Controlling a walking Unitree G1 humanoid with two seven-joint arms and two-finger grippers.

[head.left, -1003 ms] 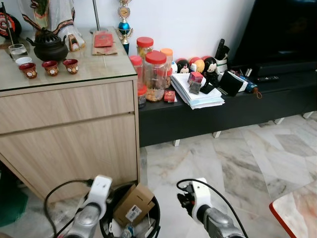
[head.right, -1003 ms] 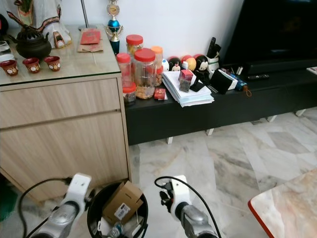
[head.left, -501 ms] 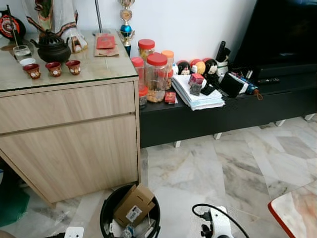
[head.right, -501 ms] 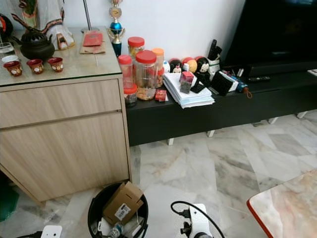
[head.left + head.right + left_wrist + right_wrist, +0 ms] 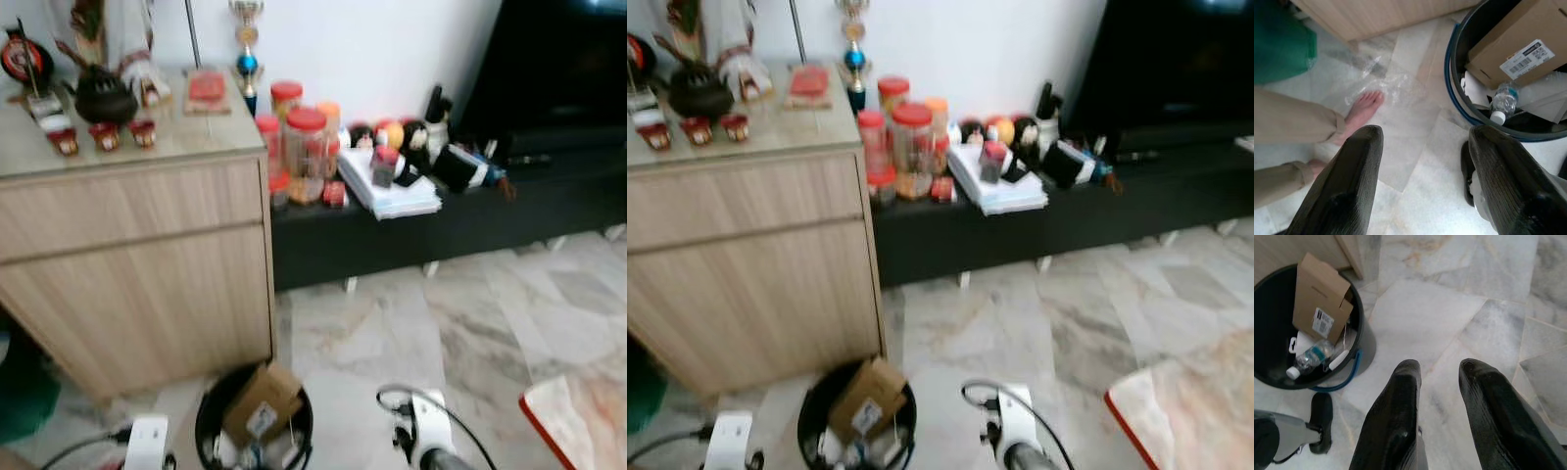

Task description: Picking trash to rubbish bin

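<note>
Looking down through my head cameras, I see the black rubbish bin (image 5: pixel 253 431) by the wooden cabinet (image 5: pixel 137 264), a cardboard box (image 5: pixel 259 403) inside. My left gripper (image 5: pixel 1422 191) is spread wide beside the bin — nearer than the other arm. My right gripper (image 5: pixel 1442 416) is narrowly parted, empty, the bin off to one side.

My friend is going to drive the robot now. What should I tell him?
Left end effector: open, empty, well above the floor beside the bin.
Right end effector: open, empty, over bare marble floor.
Bin stands by the wooden cabinet.
Done: cardboard box and plastic bottle are in the bin.
Left: clear plastic wrap lies on the floor near a person's bare foot; probably next.
</note>
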